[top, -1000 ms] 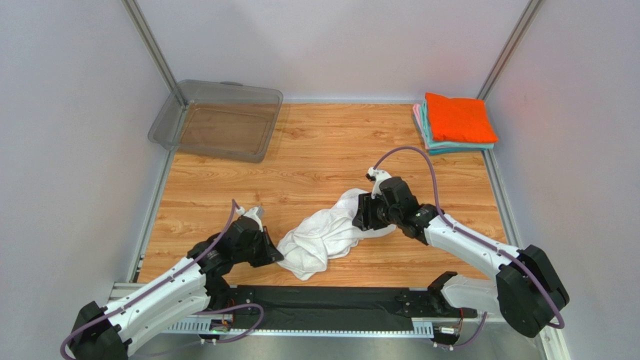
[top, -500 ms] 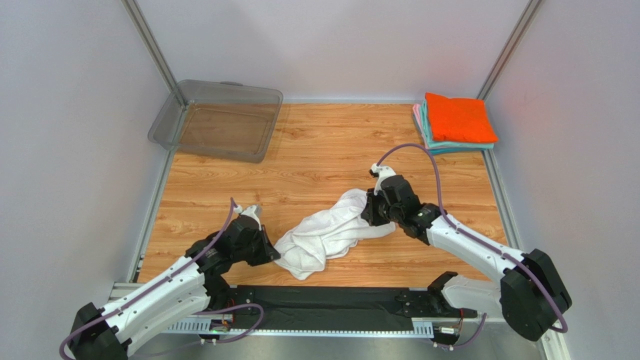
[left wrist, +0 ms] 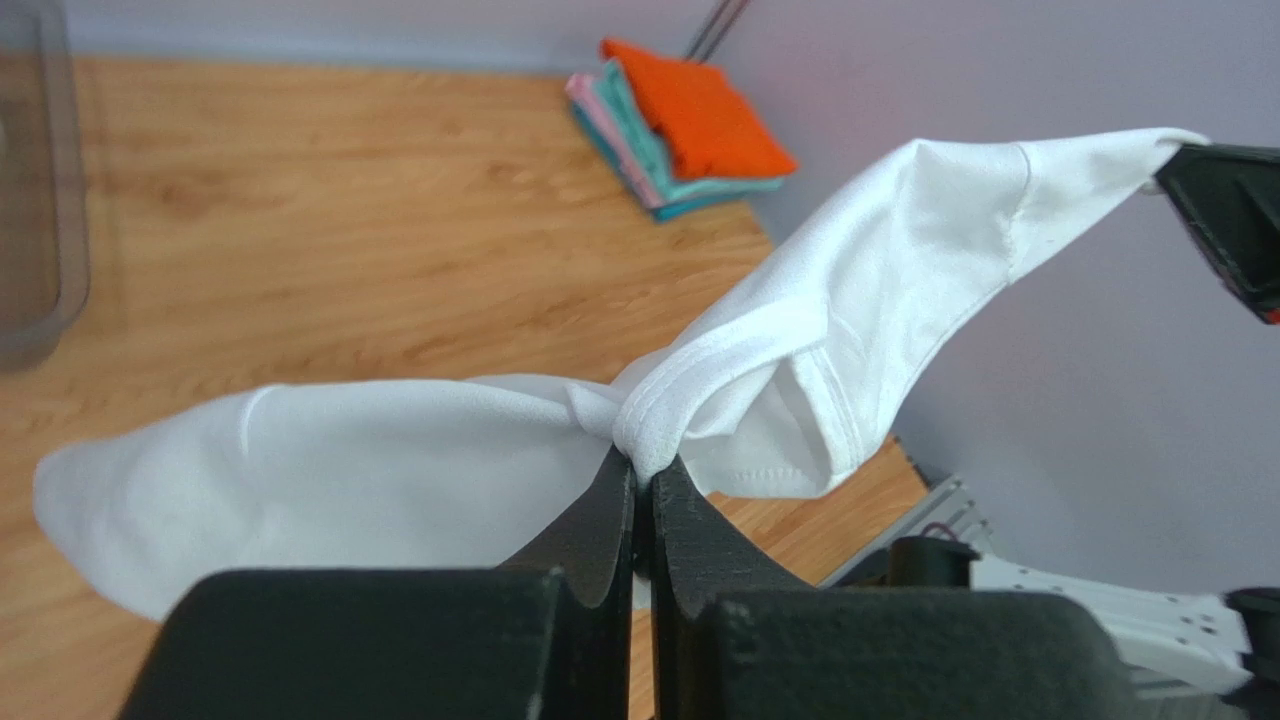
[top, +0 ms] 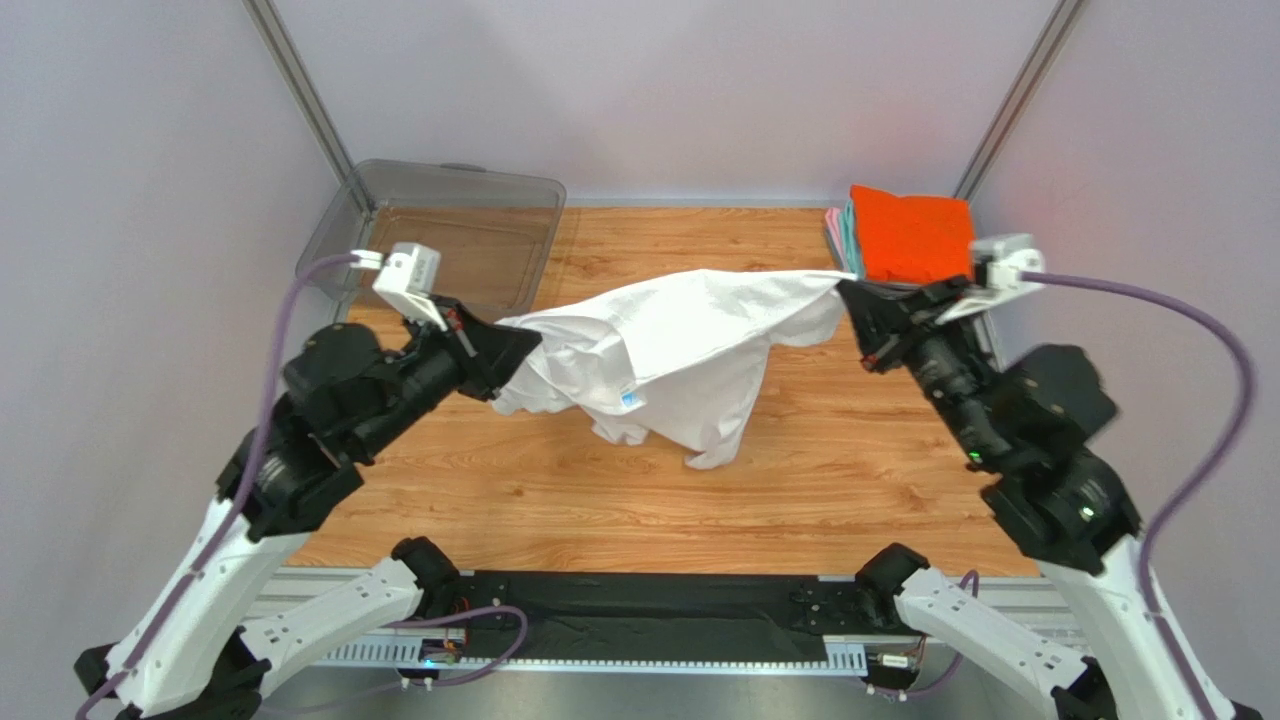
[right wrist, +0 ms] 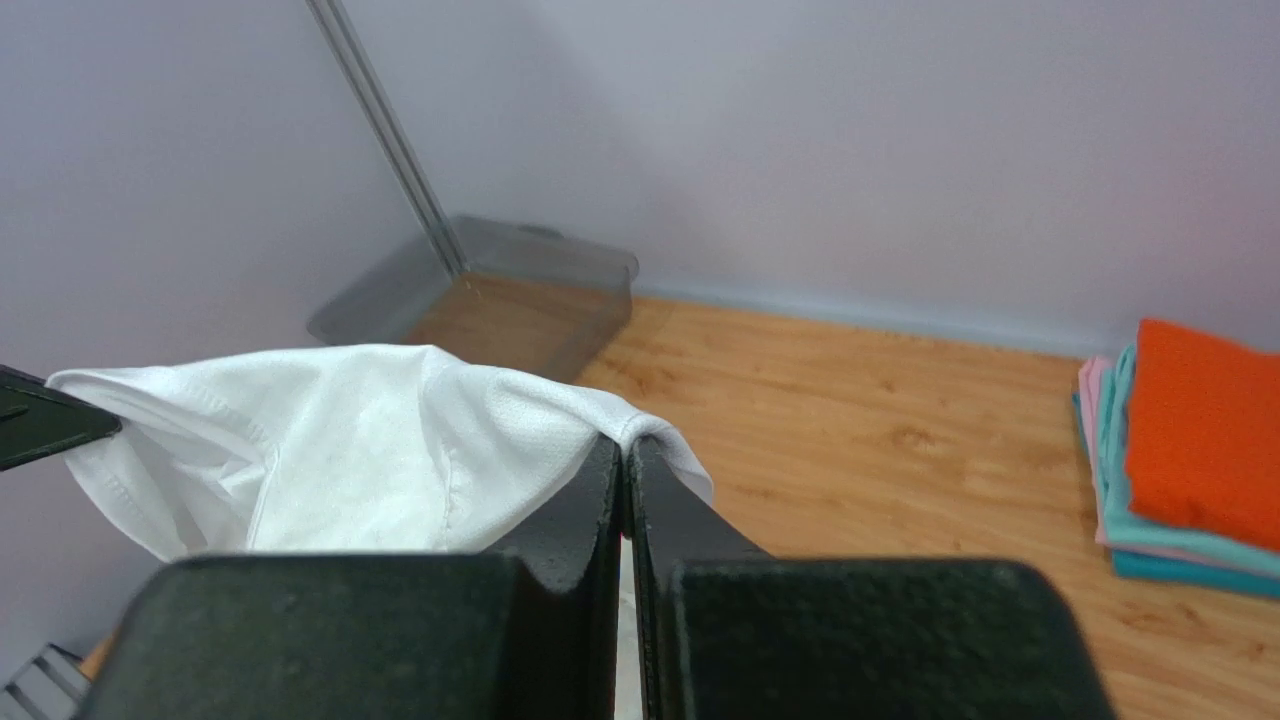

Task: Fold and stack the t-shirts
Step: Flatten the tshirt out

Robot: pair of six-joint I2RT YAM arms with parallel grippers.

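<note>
Left claw [top: 522, 335], right claw [top: 851, 293] stretch t-shirt [top: 676, 342] between bin [top: 325, 248] and stack [top: 909, 234].

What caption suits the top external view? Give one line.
Left gripper and right gripper hold a white t-shirt stretched aloft over the wooden table; folded shirts stacked far right.

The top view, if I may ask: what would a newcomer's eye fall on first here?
The white t-shirt hangs stretched above the middle of the table, the jaws of the left arm and right arm each shut on one end. Next comes the bright orange shirt topping the folded stack in the far right corner, opposite the grey bin at far left.
</note>
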